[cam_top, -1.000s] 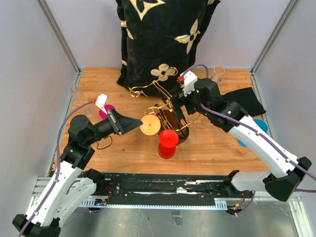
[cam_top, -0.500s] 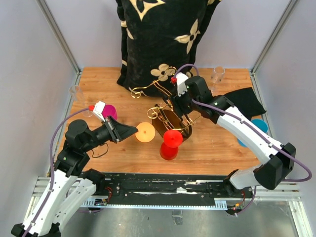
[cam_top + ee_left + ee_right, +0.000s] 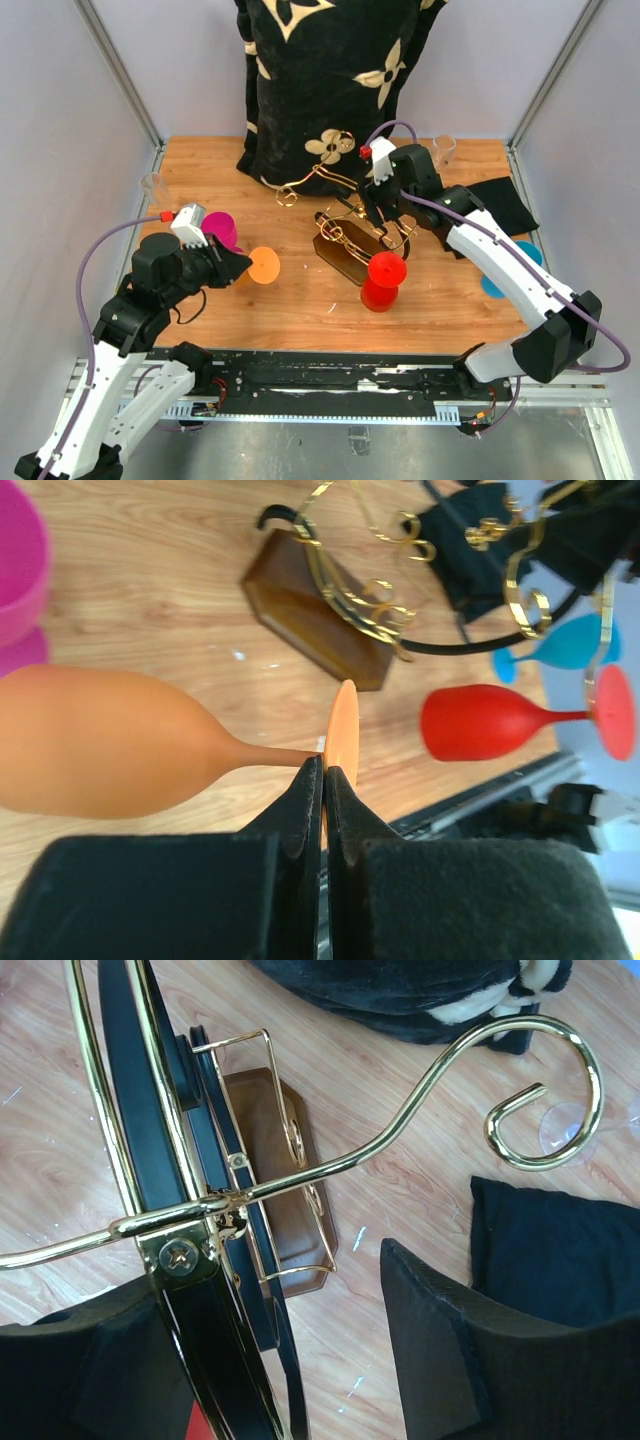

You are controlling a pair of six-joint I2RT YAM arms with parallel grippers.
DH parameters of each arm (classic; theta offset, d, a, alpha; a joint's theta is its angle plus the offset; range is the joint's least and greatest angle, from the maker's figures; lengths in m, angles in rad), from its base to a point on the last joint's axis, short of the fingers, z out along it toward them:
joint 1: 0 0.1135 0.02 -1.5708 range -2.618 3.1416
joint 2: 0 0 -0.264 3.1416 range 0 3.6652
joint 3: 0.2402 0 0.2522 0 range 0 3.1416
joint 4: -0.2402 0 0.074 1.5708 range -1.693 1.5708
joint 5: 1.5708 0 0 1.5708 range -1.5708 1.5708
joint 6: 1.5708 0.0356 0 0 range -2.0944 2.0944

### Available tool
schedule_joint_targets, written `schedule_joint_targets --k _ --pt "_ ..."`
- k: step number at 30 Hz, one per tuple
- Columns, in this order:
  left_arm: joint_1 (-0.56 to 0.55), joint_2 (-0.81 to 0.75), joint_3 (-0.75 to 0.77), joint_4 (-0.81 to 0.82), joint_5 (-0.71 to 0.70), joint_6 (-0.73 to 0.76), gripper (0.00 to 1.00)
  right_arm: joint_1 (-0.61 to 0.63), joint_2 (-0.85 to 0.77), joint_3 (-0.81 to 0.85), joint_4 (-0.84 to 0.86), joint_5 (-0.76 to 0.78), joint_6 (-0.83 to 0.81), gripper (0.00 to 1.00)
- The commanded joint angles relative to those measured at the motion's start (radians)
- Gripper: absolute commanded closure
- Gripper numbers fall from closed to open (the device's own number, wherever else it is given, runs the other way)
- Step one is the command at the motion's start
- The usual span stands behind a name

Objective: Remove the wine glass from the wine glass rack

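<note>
At centre left of the overhead view, the left gripper (image 3: 238, 266) is pinched fully closed on the edge of the opaque orange wine glass's round foot. The glass is held upside down over the wooden tabletop (image 3: 300, 300), clear of the rack. At frame centre, the gold wire wine glass rack (image 3: 352, 232) with curled arms stands on its dark brown base. The right gripper (image 3: 374, 208) sits at the rack's top. Its jaws are partly spread astride the central loop, with a gap showing beside one finger (image 3: 440, 1360). A red wine glass (image 3: 381, 282) is just beside the base, foot uppermost. A magenta cup (image 3: 222, 228) stands near the left arm
</note>
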Motion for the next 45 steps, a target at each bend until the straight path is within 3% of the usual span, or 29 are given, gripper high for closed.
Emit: schedule_joint_targets --k 1,6,14,20,26,31,37,45 --pt "-0.005 0.041 0.055 -0.103 -0.152 0.138 0.99 -0.014 -0.058 0.038 0.029 0.018 -0.011 0.33" --pt "-0.005 0.061 0.062 -0.152 -0.182 0.189 1.00 -0.014 -0.122 0.044 0.012 -0.044 0.011 0.26" --pt "-0.005 0.067 0.049 -0.223 -0.204 0.234 1.00 -0.014 -0.168 0.061 -0.005 -0.054 0.011 0.24" --pt "-0.045 0.204 0.096 -0.172 -0.229 0.333 0.99 -0.014 -0.161 0.061 -0.001 -0.055 0.016 0.24" --pt "-0.179 0.330 0.175 -0.090 -0.304 0.381 1.00 -0.014 -0.168 0.054 -0.006 -0.048 0.012 0.23" --pt "-0.272 0.338 0.145 -0.064 -0.387 0.373 1.00 -0.014 -0.185 0.044 -0.005 -0.032 0.002 0.22" --pt "-0.493 0.377 0.097 -0.059 -0.515 0.333 1.00 -0.014 -0.177 0.038 0.006 -0.033 0.003 0.21" --pt "-0.596 0.422 0.086 -0.036 -0.563 0.263 0.99 -0.014 -0.193 0.023 0.007 -0.029 -0.006 0.21"
